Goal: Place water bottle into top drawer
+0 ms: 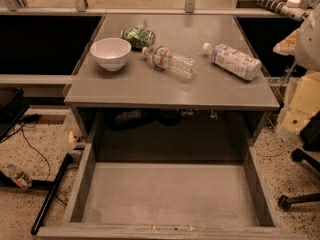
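Note:
The water bottle (pixel 170 60), clear and ribbed with a red-and-white band and a white cap, lies on its side in the middle of the grey table top (pixel 150 89). The top drawer (pixel 170 194) is pulled out below the table's front edge, a wide shallow grey box with nothing in it. My arm hangs at the right edge of the view, and my gripper (pixel 291 124) is at its lower end, beside the table's right front corner, well apart from the bottle and holding nothing that I can see.
A white bowl (pixel 110 53) and a green can sit at the back left of the table. A bottle with a whitish-blue label (pixel 233 60) lies at the right. Cables and a black pole (pixel 50 194) lie on the floor at left; a chair base (pixel 300 184) stands at right.

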Tool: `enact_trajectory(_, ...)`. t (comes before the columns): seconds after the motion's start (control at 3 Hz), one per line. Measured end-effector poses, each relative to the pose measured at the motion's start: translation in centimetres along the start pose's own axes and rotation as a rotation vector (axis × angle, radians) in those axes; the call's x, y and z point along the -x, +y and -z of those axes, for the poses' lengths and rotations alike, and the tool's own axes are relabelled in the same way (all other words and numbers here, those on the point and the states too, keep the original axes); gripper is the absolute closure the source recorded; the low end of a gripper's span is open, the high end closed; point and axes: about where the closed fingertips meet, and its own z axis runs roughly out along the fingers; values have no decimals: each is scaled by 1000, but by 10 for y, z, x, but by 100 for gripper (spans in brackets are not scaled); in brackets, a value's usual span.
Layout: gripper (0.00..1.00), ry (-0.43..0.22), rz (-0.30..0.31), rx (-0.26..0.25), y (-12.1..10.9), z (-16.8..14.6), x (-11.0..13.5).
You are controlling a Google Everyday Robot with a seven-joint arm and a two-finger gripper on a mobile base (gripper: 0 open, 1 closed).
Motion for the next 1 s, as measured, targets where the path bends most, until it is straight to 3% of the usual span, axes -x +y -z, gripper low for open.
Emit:
enact_trajectory(0.33,0,-4,1,-4,-1,0,2)
enact_trajectory(0.67,0,-74,8,-2,-17,-11,18)
enact_trajectory(1.0,0,-193,8,1,-44,-34,39)
